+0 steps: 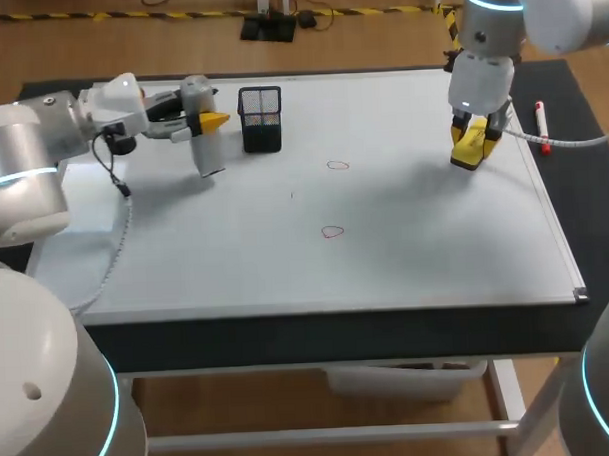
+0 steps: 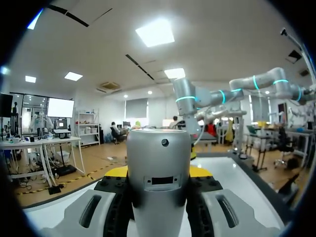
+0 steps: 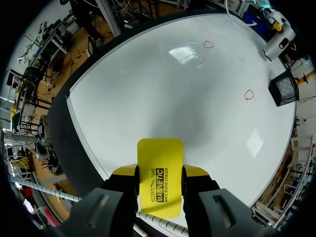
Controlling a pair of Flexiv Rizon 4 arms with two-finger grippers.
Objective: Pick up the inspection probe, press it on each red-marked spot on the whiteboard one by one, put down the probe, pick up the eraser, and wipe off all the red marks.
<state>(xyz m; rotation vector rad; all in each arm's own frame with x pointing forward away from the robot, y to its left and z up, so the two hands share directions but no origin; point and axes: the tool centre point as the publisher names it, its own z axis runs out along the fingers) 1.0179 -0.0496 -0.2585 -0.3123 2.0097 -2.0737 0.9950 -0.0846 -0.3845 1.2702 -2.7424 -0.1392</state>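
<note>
The grey probe (image 1: pixel 203 141) stands upright over the whiteboard's (image 1: pixel 415 254) back left, with my left gripper (image 1: pixel 207 122) shut on it. In the left wrist view the probe (image 2: pixel 159 168) fills the gap between the yellow-tipped fingers (image 2: pixel 114 172). My right gripper (image 1: pixel 473 137) is shut on the yellow eraser (image 1: pixel 467 154) at the board's back right, low over the surface. The right wrist view shows the eraser (image 3: pixel 159 180) clamped between the fingers. Two small red marks lie mid-board, one farther back (image 1: pixel 337 166) and one nearer (image 1: pixel 332 231); the right wrist view shows both marks (image 3: pixel 248 94) (image 3: pixel 209 44) ahead of the eraser.
A black mesh pen holder (image 1: pixel 261 119) stands just right of the probe, also seen in the right wrist view as the holder (image 3: pixel 285 86). A red marker (image 1: pixel 541 126) lies on the dark mat beyond the board's right edge.
</note>
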